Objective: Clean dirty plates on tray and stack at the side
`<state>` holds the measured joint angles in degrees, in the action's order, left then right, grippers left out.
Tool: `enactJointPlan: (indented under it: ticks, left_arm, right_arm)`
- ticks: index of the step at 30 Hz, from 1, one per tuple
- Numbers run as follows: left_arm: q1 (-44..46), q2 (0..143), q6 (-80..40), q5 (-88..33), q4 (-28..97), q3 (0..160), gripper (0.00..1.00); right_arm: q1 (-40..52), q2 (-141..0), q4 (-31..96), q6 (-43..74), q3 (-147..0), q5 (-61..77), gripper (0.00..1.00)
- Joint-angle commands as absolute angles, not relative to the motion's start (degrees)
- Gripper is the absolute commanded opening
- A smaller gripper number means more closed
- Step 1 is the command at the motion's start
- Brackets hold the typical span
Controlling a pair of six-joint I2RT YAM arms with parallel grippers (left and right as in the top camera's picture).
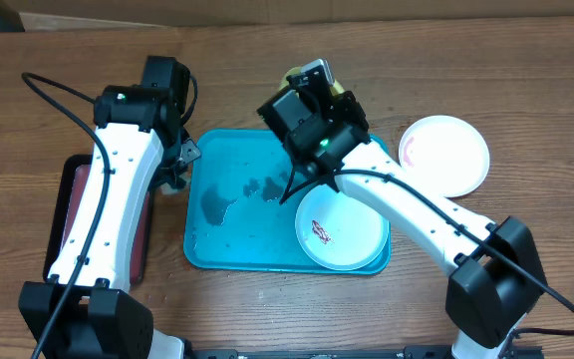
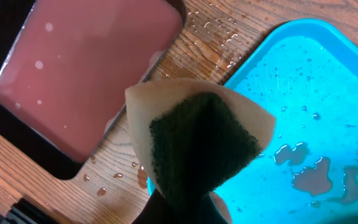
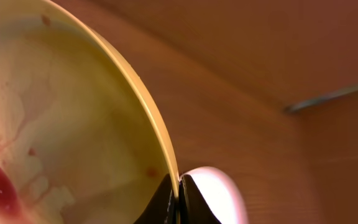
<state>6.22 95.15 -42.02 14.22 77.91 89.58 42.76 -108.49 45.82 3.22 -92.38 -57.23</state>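
Observation:
My right gripper point(image 3: 178, 190) is shut on the rim of the yellow-green plate point(image 3: 67, 124), which has reddish smears and is held tilted. In the overhead view the right gripper point(image 1: 315, 108) is above the far edge of the teal tray point(image 1: 207, 249), and only a sliver of this plate point(image 1: 294, 76) shows. A pale mint plate point(image 1: 355, 239) with a red smear lies in the tray's right end. A white plate point(image 1: 446, 155) lies on the table to the right and also shows in the right wrist view point(image 3: 216, 196). My left gripper point(image 1: 180, 165) is shut on a green-and-tan sponge point(image 2: 197, 137) over the tray's left edge point(image 2: 316, 93).
A black tray filled with reddish water lies left of the teal tray, under my left arm. Water puddles point(image 1: 229, 197) lie on the teal tray's floor, and drops wet the wood beside it point(image 2: 210, 37).

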Motion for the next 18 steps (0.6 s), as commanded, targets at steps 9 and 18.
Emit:
enactJointPlan:
  ticks: [9, 18]
  left_arm:
    - [6.0, 95.15, -38.54, 9.96, 76.84, 89.71, 0.04]
    - [6.0, 95.15, -38.26, 9.96, 76.84, 89.71, 0.04]
  right_arm:
    - [52.4, -106.43, 38.37, -15.46, -94.5, -77.52, 0.04]
    - [52.4, -106.43, 39.16, -15.25, -94.5, -77.52, 0.04]
